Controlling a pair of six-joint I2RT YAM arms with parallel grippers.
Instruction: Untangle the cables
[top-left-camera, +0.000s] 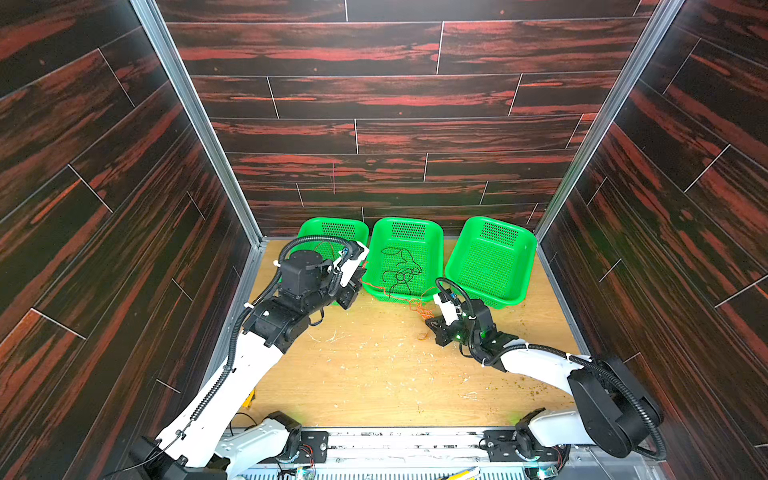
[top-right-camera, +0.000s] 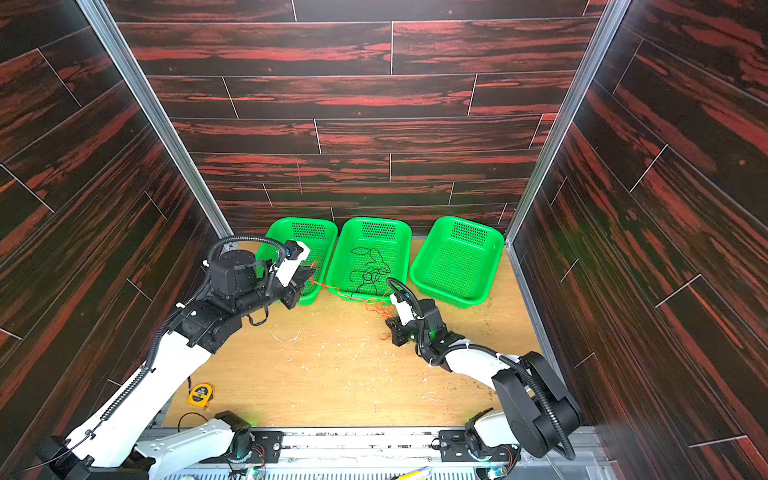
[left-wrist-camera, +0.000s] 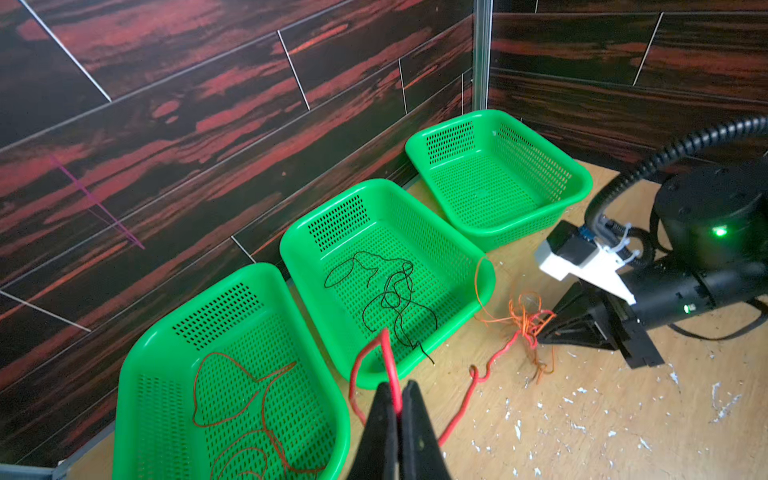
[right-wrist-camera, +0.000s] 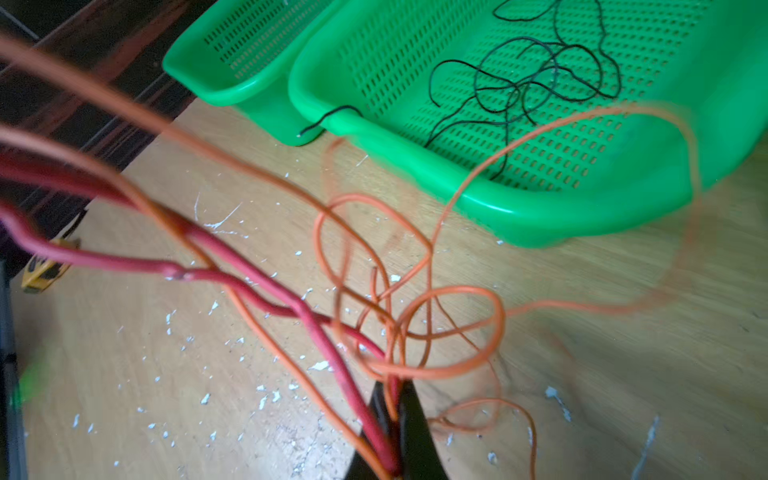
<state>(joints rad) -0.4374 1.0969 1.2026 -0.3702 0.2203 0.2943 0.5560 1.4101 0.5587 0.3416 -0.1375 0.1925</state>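
The left hand (left-wrist-camera: 397, 386) is pinched tight on the red cable (left-wrist-camera: 390, 365), at nine o'clock of the middle basket (top-left-camera: 432, 249). The right hand (right-wrist-camera: 393, 388) is at five o'clock of it, low over the counter (top-left-camera: 374, 374), clamped on red and the tangled orange cable (right-wrist-camera: 465, 289). The black cable (top-left-camera: 401, 272) lies coiled inside that basket. More red, seemingly the same cable, loops in the left basket (left-wrist-camera: 137, 357).

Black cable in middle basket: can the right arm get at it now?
Probably not yet. The black cable lies close in the open middle basket, but the right gripper has jaws shut on the red cable and orange cable.
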